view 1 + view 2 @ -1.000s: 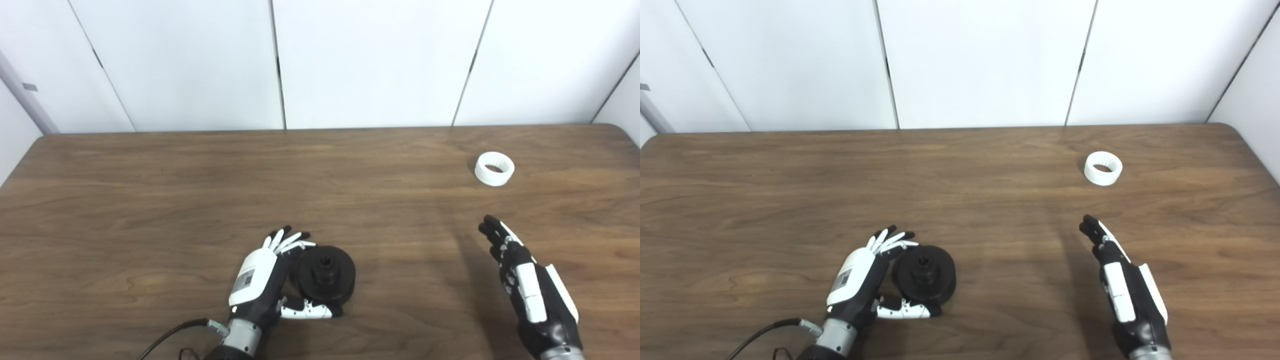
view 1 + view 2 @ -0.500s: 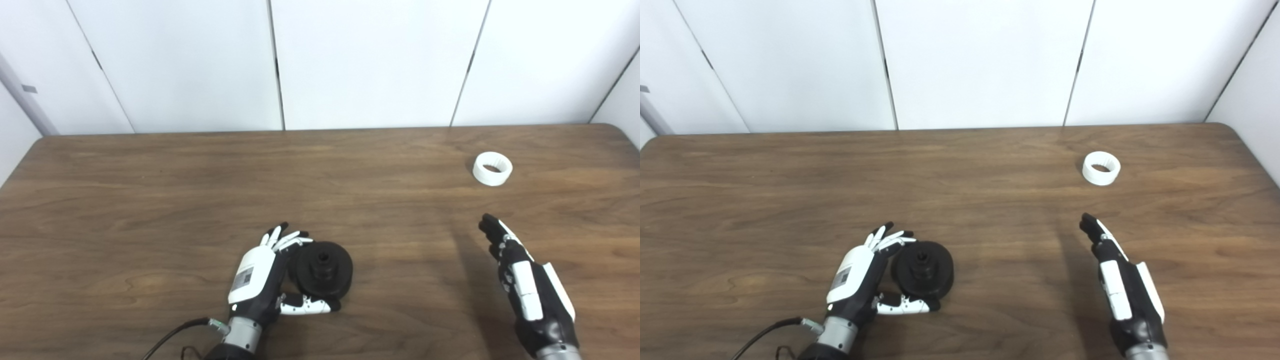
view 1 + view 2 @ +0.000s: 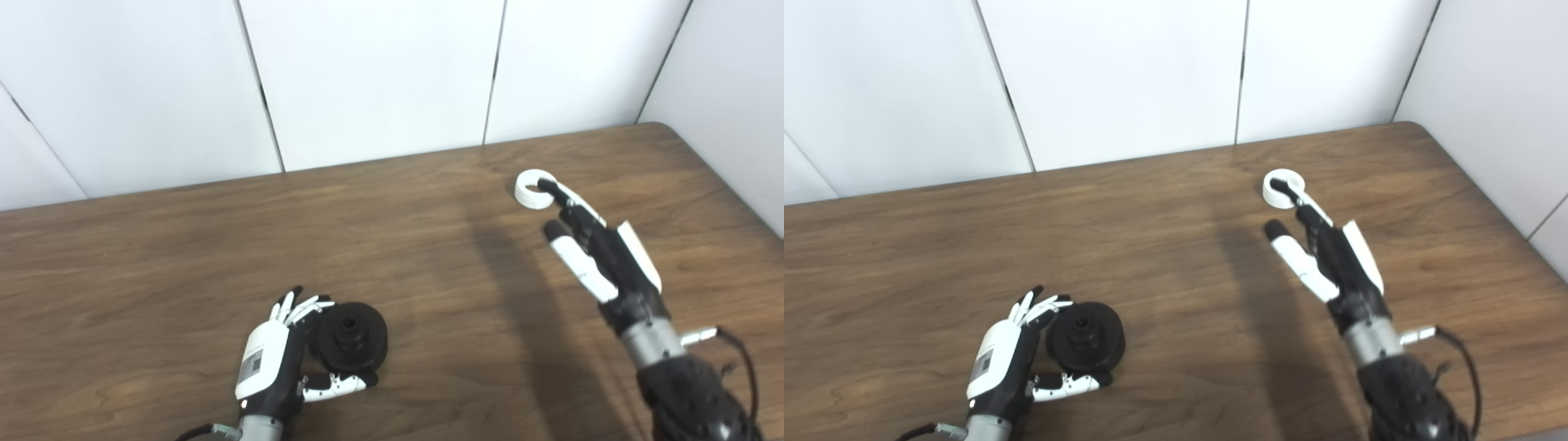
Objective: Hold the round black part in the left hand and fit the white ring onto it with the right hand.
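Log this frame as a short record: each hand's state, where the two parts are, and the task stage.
left hand: cupped around the round black part, fingers behind it, thumb in front; part sits on the table; firm grip cannot be told
right hand: open, reaching out with fingers extended, fingertips over the white ring
white ring: on the table near the far right, not grasped
round black part: near front edge, hub facing up
task stage: ring not yet picked up, nothing fitted
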